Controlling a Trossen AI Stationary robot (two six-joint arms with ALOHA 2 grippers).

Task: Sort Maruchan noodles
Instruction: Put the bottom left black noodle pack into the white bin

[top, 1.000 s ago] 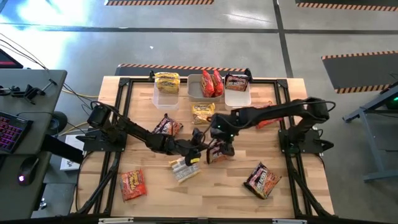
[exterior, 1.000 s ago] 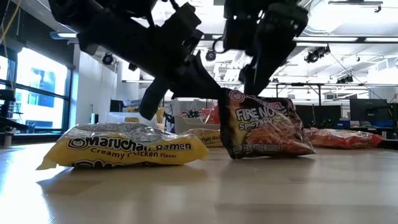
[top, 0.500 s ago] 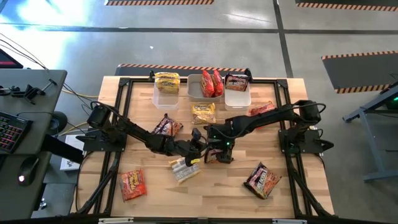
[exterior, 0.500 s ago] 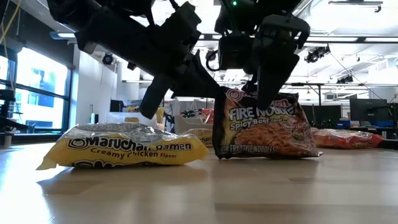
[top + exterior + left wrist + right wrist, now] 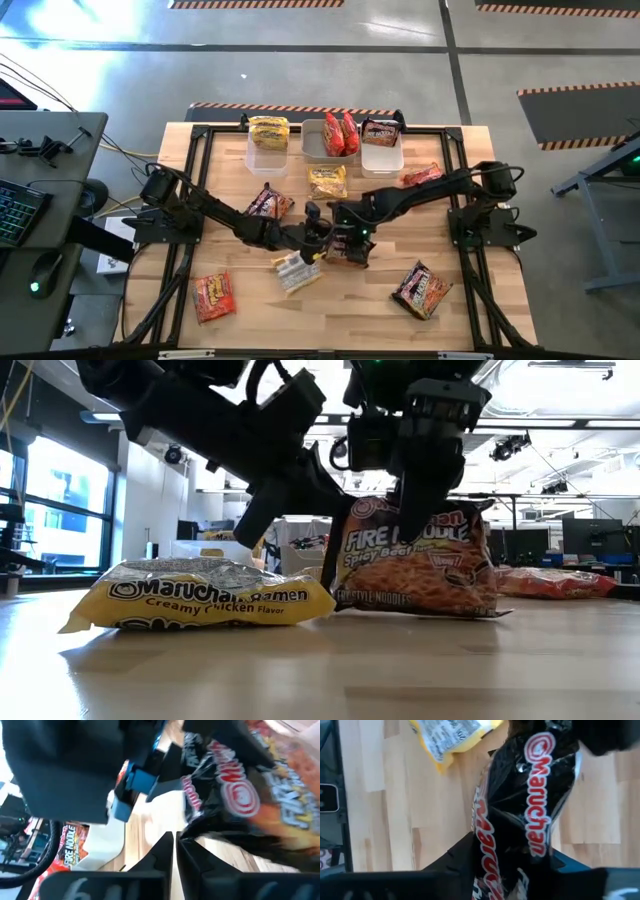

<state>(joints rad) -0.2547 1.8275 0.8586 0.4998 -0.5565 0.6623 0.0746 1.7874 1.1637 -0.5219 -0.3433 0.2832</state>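
Observation:
A dark Fire Noodle packet (image 5: 415, 565) stands upright on its lower edge at the table's middle (image 5: 350, 250). My left gripper (image 5: 335, 495) reaches in from the table's left and is shut at the packet's upper corner. My right gripper (image 5: 412, 490) comes down from above onto the packet's top, closing on it. A yellow Creamy Chicken packet (image 5: 200, 605) lies flat just left of them (image 5: 297, 272). My left gripper pinches the packet's crimped side edge (image 5: 186, 832) at its fingertips, coming nearly level from the table's left. The packet stands upright with its lower edge on the table. My right gripper has the packet's top edge (image 5: 520, 845) between its two fingers, one on each face. The fingers (image 5: 408, 510) slant down from above and lie across that edge. The packet's bottom edge (image 5: 420, 610) rests on the table.
Three clear tubs stand at the far edge, holding yellow (image 5: 268, 132), red (image 5: 340, 135) and dark (image 5: 382, 132) packets. Loose packets lie around: dark (image 5: 268, 203), yellow (image 5: 327, 181), red (image 5: 422, 175), dark (image 5: 424, 290) and red-orange (image 5: 213, 297).
My right gripper has come down and toward the table's near edge over the dark packet, and its fingers are closing on the top edge. The packet has shifted a little toward the yellow packet and turned its printed face more toward the low camera, staying upright.

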